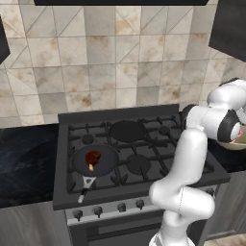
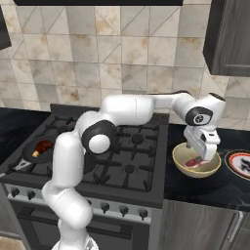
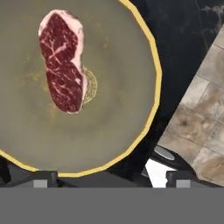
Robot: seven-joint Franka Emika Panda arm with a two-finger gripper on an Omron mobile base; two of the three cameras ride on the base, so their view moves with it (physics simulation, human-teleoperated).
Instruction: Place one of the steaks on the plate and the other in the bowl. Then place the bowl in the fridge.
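Two steaks show: a pinkish-red marbled steak (image 3: 63, 61) lies inside the one deep tan-yellow bowl (image 2: 181, 166) on the dark counter, and a dark reddish-brown steak (image 1: 92, 157) sits in a black frying pan (image 1: 106, 166) on the stove. One patterned plate (image 2: 240, 165) rests beside the bowl. The gripper (image 2: 204, 151) hangs over the bowl, jaws spread wide, holding nothing.

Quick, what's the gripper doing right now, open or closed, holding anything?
Gripper: open, holding nothing, just above the bowl; the marbled steak lies free inside it.
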